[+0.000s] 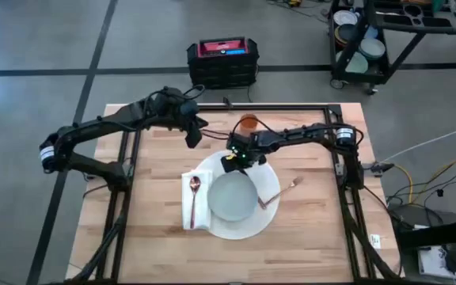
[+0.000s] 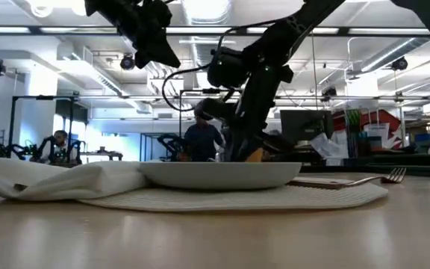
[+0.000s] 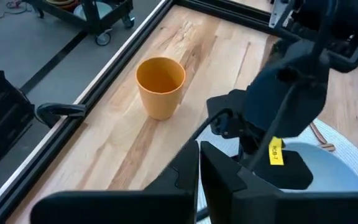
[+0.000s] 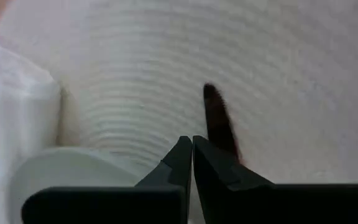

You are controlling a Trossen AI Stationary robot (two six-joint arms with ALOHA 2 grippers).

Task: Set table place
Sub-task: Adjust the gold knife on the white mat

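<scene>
Table (image 1: 157,245) first: a light-wood top inside a black rail, and near its middle the place (image 1: 269,176), a big round white mat. On the mat sits a grey-green plate (image 1: 233,198), a little toward the near edge, so a band of bare mat shows on the far side. A folded white napkin (image 1: 199,207) lies half over the mat's left rim, touching the plate's side, with a copper spoon (image 1: 194,196) laid lengthwise on top. A matching fork (image 1: 280,192) rests slantwise on the mat's right edge, near the plate. An orange cup (image 3: 160,87) stands upright on bare wood beyond the mat, well clear of the plate; to my eye it is one piece not yet brought in.

Both arms come in over the far side of the table. The right gripper (image 1: 233,162) hangs low over that bare band of mat, just beyond the plate's far rim; its wrist view shows the claw pinched tight on a thin, dark copper knife that sticks out past the tips, pointing at the ribbed mat. The left gripper (image 1: 192,136) is higher and beside the mat's far-left edge, claw likewise closed but empty, facing the cup.
</scene>
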